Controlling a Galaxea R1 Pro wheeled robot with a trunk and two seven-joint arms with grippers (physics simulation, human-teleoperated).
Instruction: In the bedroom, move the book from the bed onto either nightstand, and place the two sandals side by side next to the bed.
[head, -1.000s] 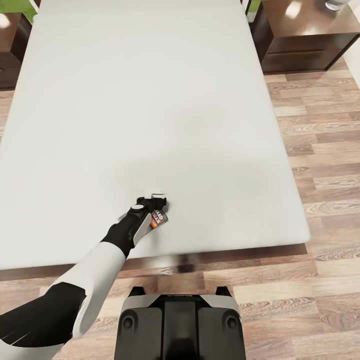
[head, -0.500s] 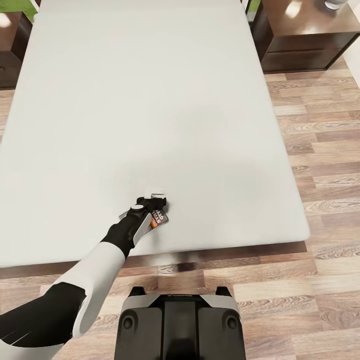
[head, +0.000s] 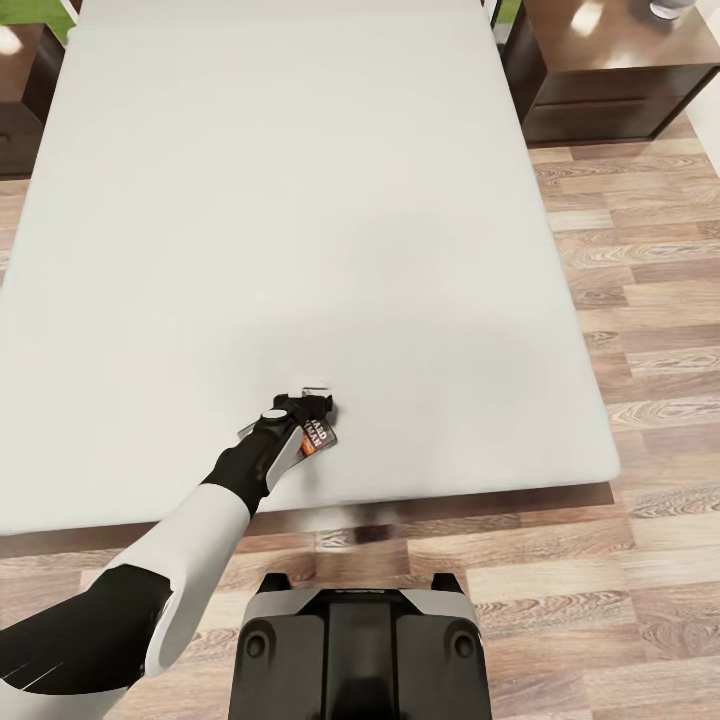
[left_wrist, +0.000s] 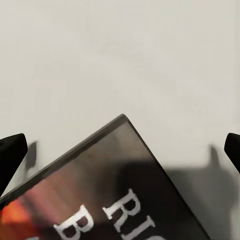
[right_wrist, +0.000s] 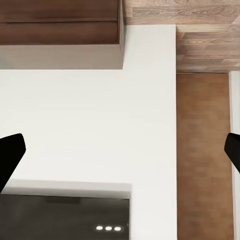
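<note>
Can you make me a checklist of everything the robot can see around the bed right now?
Surface: pale-grey bed, flat, on a dark frame.
Job's things: book lies near the bed's foot edge, under the left gripper; nightstand beside the bed's head.
Clutter: a pale object on the nightstand's far corner, too cut off to name.
Grippers: left gripper open, fingers wide apart over the book; right gripper open.
Cables: nothing seen.
Surroundings: wood-plank floor.

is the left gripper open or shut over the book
Open. In the left wrist view its dark fingertips stand wide apart at both edges, with the book lying on the bed between them.
</note>
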